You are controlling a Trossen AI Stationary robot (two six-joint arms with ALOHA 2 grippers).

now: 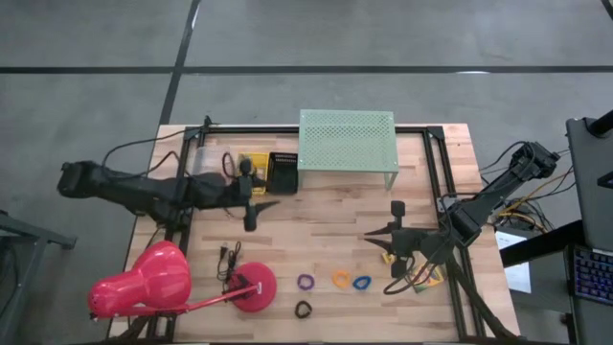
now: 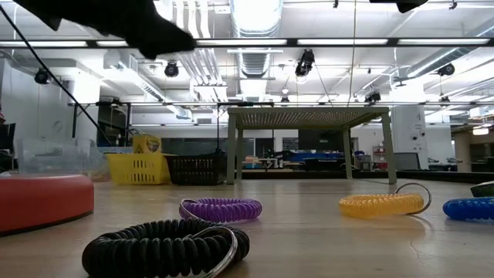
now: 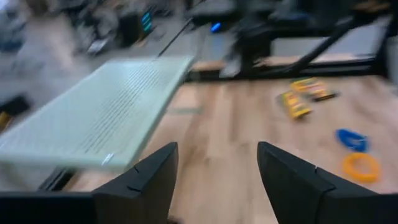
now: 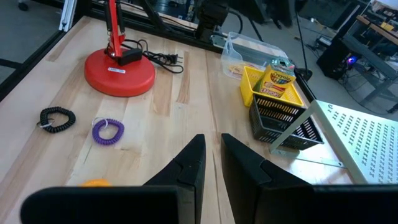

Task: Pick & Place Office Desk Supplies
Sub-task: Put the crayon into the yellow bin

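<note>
Nearest the low camera lies the black loop (image 2: 166, 249), a coiled plastic ring with a thin metal keyring at one end, flat on the surface near its front edge. Behind it sit the purple loop (image 2: 221, 208), the orange loop (image 2: 381, 204) and the blue loop (image 2: 470, 208), in a loose row a little farther from that edge, each apart from the next. These coils look light, springy and soft; a claw closing across the whole ring would probably squash it or let it squirm out. The better hold, I judge, is across one side of the coil, straight down, so the ribs give some purchase. They are not fragile, but they may bounce when dropped.

Crayon boxes differ: one stands in the yellow basket (image 4: 272, 90) near the back edge, beside the black basket (image 4: 283, 124), and more crayon boxes (image 3: 296, 103) lie loose near the right edge. Cardboard, stiff and light, best pinched across the narrow faces.

Over the back half, the left claw (image 3: 217, 180) hangs in the air with its fingers spread and nothing between them. Toward the right edge, the right claw (image 4: 212, 168) waits above the loops, fingers nearly together and empty.

Beyond stands the green shelf (image 1: 347, 140); the lamp (image 1: 144, 281) is at the front left.
</note>
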